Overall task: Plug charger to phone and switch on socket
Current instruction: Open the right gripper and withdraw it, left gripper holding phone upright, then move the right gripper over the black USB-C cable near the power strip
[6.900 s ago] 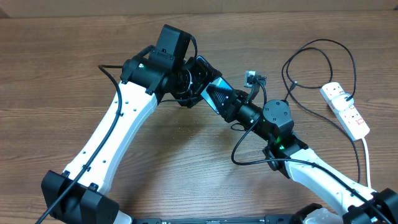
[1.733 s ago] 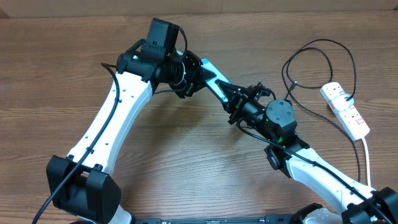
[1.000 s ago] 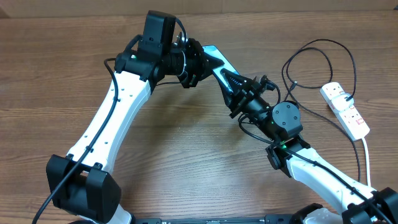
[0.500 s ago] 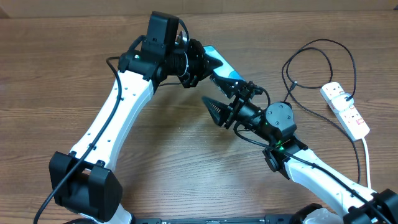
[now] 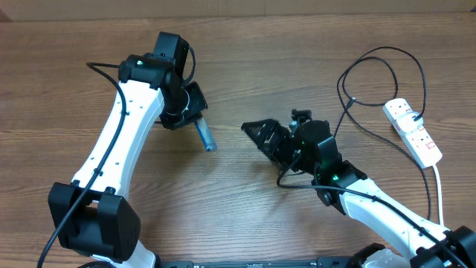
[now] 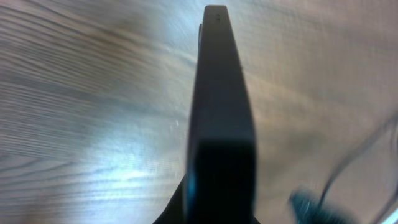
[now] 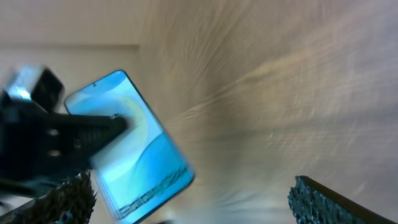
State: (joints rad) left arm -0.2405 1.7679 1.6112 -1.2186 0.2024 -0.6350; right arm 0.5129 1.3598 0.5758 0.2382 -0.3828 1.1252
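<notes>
phone: you see a blue-teal wavy screen, dark edge
socket: white, red marks
charger: black
table: brown wood grain

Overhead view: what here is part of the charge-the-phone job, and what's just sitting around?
Job:
- phone, held in the shut left hand
- charger cable, looped beside the socket strip
- the strip's white cord
- right hand, open, holding nothing

Just there:
- wooden table

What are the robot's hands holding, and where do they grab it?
The left hand pinches the phone by one end; the right hand is open and empty.
</notes>
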